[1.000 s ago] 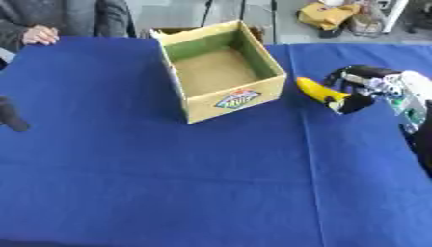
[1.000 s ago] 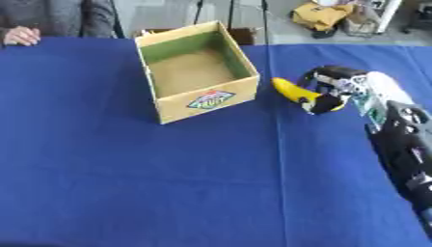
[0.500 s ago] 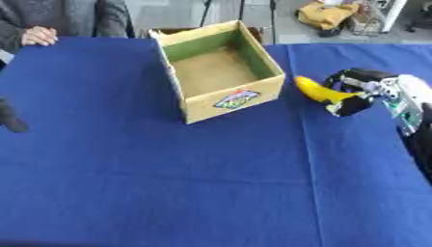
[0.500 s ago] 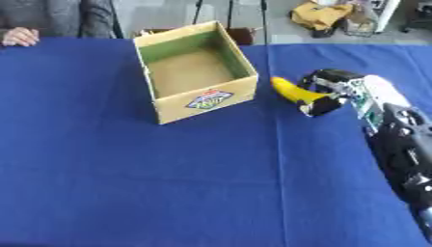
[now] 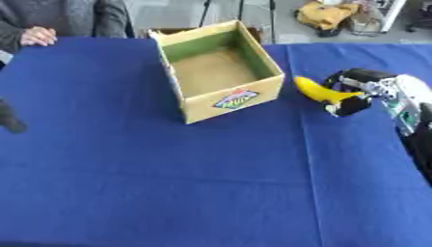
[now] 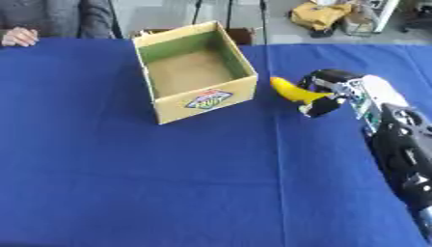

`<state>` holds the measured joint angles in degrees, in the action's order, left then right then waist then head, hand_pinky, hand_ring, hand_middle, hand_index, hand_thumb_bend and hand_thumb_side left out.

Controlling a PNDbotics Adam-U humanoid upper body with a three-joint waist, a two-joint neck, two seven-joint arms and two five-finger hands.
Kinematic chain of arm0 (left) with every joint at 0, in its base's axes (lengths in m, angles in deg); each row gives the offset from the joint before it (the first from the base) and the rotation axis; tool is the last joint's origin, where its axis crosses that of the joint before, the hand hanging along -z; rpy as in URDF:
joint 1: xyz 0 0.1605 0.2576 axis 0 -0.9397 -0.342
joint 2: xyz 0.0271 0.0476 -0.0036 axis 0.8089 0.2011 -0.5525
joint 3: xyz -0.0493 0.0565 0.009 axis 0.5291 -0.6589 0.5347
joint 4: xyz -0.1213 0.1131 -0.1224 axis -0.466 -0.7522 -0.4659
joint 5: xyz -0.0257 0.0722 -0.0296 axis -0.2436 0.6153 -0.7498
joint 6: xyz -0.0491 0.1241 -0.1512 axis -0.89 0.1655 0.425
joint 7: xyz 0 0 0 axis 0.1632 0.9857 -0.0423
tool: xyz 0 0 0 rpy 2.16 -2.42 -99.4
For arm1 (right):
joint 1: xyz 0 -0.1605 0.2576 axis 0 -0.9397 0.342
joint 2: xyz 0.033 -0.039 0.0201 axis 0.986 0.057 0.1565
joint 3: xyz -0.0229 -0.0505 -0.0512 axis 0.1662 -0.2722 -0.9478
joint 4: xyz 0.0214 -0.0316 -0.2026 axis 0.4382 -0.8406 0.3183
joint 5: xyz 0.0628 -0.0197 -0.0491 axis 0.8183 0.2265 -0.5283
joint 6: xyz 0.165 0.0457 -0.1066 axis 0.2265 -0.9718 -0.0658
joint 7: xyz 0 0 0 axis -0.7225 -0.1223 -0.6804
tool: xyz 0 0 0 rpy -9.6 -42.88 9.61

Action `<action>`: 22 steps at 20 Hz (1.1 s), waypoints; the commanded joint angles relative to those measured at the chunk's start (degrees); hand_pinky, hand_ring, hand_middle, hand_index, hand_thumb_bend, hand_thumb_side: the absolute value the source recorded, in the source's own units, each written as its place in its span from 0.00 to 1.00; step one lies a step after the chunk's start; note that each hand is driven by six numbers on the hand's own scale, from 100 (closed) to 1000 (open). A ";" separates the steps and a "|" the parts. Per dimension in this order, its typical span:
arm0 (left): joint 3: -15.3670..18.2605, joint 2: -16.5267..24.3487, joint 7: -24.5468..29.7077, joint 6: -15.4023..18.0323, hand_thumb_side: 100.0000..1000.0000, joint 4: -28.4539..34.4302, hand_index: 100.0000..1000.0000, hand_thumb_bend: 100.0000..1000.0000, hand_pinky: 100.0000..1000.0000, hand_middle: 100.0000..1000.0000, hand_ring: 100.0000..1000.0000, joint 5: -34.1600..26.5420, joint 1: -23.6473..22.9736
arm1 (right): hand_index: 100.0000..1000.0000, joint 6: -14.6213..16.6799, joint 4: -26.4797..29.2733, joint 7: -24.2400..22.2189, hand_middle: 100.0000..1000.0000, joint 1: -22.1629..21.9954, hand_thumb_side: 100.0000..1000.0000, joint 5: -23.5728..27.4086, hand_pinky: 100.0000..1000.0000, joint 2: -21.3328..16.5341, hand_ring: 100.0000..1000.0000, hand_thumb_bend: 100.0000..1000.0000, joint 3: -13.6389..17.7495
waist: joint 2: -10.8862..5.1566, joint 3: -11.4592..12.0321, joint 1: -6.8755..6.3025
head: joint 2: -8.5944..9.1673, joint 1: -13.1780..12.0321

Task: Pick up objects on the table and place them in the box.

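An open cardboard box (image 5: 225, 97) with a colourful label on its front stands on the blue table, and nothing shows inside it. A yellow banana (image 5: 317, 90) sits just right of the box. My right hand (image 5: 353, 91) is curled round the banana's right end, with the rest sticking out toward the box. The banana rests on the cloth. Only a dark tip of my left hand (image 5: 10, 119) shows at the left edge.
The blue cloth (image 5: 168, 183) covers the whole table. A person's hand (image 5: 39, 35) rests on the far left edge. Beyond the far edge lie a yellow bundle (image 5: 325, 13) and stand legs.
My right hand with the banana has moved slightly down. The left hand has not moved.
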<state>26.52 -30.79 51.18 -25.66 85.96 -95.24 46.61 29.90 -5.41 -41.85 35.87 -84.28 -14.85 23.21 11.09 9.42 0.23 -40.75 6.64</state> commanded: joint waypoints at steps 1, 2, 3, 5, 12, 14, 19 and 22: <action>0.34 0.41 0.18 0.09 1.00 0.59 0.64 0.13 0.50 0.48 0.41 -0.05 0.29 | 0.83 0.09 -0.33 0.28 0.70 0.59 0.29 -0.74 0.49 -0.53 0.58 0.00 0.03 | -0.61 -0.01 -0.23 | -0.08 0.08; 0.35 0.40 0.19 0.10 1.00 0.59 0.64 0.13 0.50 0.48 0.41 -0.03 0.30 | 0.83 0.13 -0.39 0.39 0.69 0.58 0.29 -0.84 0.49 -0.49 0.57 0.00 0.02 | -0.60 0.00 -0.24 | -0.07 0.10; 0.36 0.40 0.18 0.10 1.00 0.59 0.64 0.13 0.50 0.48 0.41 -0.03 0.31 | 0.83 0.17 -0.44 0.49 0.69 0.57 0.29 -0.92 0.49 -0.44 0.57 0.00 0.00 | -0.60 0.00 -0.24 | -0.06 0.10; 0.35 0.41 0.19 0.12 1.00 0.60 0.64 0.13 0.50 0.48 0.41 -0.05 0.32 | 0.82 0.24 -0.53 0.63 0.68 0.54 0.27 -1.02 0.49 -0.38 0.57 0.00 -0.01 | -0.60 0.02 -0.24 | -0.03 0.12; 0.37 0.42 0.19 0.11 1.00 0.60 0.64 0.13 0.50 0.48 0.41 -0.06 0.36 | 0.77 0.36 -0.60 1.17 0.64 0.55 0.22 -1.15 0.48 -0.28 0.55 0.00 0.03 | -0.59 0.03 -0.21 | 0.03 0.11; 0.37 0.41 0.20 0.10 1.00 0.61 0.64 0.13 0.50 0.48 0.41 -0.06 0.38 | 0.76 0.39 -0.50 1.47 0.63 0.56 0.22 -1.14 0.48 -0.30 0.54 0.00 0.04 | -0.57 0.02 -0.18 | 0.06 0.09; 0.42 0.49 0.15 0.08 1.00 0.63 0.64 0.13 0.50 0.49 0.41 -0.07 0.41 | 0.74 0.62 -0.01 2.22 0.60 0.62 0.21 -0.79 0.47 -0.40 0.53 0.00 0.02 | -0.63 -0.06 -0.13 | 0.12 0.06; 0.44 0.54 0.12 0.06 1.00 0.64 0.64 0.13 0.50 0.49 0.41 -0.10 0.43 | 0.73 0.82 0.78 2.41 0.58 0.75 0.20 -0.28 0.47 -0.53 0.53 0.00 -0.08 | -0.73 -0.16 -0.08 | 0.20 0.02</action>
<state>26.52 -30.80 51.31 -25.59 85.95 -95.24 46.61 30.74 -5.65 -39.72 35.87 -84.78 -14.46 23.18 11.14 9.30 0.18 -40.74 6.67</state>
